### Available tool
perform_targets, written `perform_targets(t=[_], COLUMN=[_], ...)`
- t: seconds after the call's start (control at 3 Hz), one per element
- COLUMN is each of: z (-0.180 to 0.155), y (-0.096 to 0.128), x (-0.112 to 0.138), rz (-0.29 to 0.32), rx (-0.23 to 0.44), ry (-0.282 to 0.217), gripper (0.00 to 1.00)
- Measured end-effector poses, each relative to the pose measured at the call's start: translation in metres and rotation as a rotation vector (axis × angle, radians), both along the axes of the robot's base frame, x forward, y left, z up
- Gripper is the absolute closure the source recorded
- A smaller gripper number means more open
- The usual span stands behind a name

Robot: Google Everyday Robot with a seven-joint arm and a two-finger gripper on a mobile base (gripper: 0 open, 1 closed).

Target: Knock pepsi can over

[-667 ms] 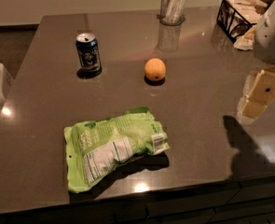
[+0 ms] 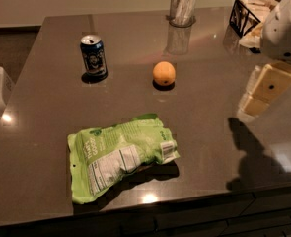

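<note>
The pepsi can (image 2: 93, 56) is a small dark blue can with a silver top and a pale graphic. It stands upright on the dark table (image 2: 46, 117), at the back left. My gripper (image 2: 258, 98) hangs at the right edge of the view, over the table's right side, far from the can. Its cream-coloured fingers (image 2: 268, 85) point down and to the left, and nothing shows in them.
An orange (image 2: 163, 73) lies mid-table, between the can and the gripper. A green snack bag (image 2: 118, 154) lies flat near the front edge. A clear glass tumbler (image 2: 183, 6) stands at the back, and a black wire basket (image 2: 248, 14) at the back right.
</note>
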State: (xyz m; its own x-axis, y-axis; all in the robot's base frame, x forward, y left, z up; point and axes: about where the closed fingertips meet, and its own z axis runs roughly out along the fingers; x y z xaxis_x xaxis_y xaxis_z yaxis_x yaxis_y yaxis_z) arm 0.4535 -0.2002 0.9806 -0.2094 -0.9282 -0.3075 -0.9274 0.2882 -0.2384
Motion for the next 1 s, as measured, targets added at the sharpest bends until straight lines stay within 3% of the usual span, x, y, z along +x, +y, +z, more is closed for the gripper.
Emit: perform_targets(t=[0.33,0.67,1.0], z=[0.001,0.001,0.001], y=[0.035,0.089,0.129], x=[0.033,0.084,0.116], rz=[0.02,0.041,0.045], rx=[0.126,0.239,0.31], ry=[-0.017,-0.034,-0.051], gripper=[0.0,0.0,0.0])
